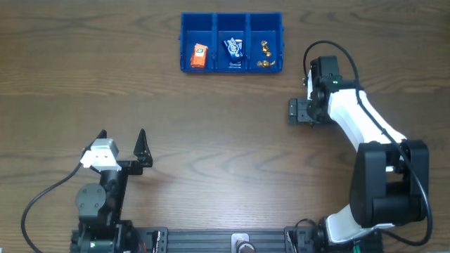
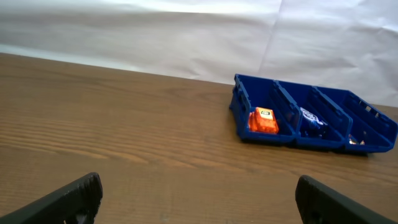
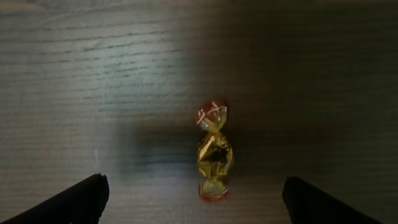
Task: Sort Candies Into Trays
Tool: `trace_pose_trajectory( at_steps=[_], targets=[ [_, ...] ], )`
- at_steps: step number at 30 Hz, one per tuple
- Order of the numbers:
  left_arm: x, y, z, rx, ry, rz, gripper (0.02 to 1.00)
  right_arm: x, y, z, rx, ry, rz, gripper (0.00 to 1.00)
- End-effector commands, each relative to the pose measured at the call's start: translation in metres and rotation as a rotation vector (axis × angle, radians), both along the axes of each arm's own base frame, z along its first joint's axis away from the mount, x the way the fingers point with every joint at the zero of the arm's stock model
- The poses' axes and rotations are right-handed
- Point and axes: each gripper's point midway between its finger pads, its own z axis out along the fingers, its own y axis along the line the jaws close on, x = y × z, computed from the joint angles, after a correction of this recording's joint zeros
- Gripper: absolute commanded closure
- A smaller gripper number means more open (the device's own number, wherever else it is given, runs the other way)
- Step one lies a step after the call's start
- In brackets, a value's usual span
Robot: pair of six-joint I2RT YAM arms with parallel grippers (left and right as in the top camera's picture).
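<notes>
Toward the right edge of the desk (image 1: 211, 176), a gold candy (image 3: 213, 155) lies centred under the right fingers (image 3: 71, 200), spread wide, its long axis crossing their closing line.

Bare tabletop (image 1: 211, 140) runs from the left end effector (image 1: 122, 133) up to the blue tray (image 1: 184, 39), with nothing standing between. The tray's walls and two dividers rise at the far side, so its compartments are open from above only. The gold candy (image 3: 214, 155) lies alone with wood all around it. The right end effector (image 1: 299, 111) above it, fingers wide apart, seems to have room on both flanks.
</notes>
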Motion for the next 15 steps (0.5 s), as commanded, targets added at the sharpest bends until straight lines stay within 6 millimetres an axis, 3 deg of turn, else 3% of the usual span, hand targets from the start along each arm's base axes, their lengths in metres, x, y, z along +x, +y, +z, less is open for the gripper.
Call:
trace_pose_trajectory(
  at_steps=[1, 15],
  targets=[
    [-0.001, -0.004, -0.016, 0.014, 0.047, -0.024, 0.020, 0.000, -0.004, -0.008, 0.000, 0.017, -0.001, 0.086],
    [-0.001, -0.004, -0.016, 0.014, 0.047, -0.024, 0.020, 0.001, -0.008, -0.019, 0.013, 0.033, -0.028, 0.148]
  ],
)
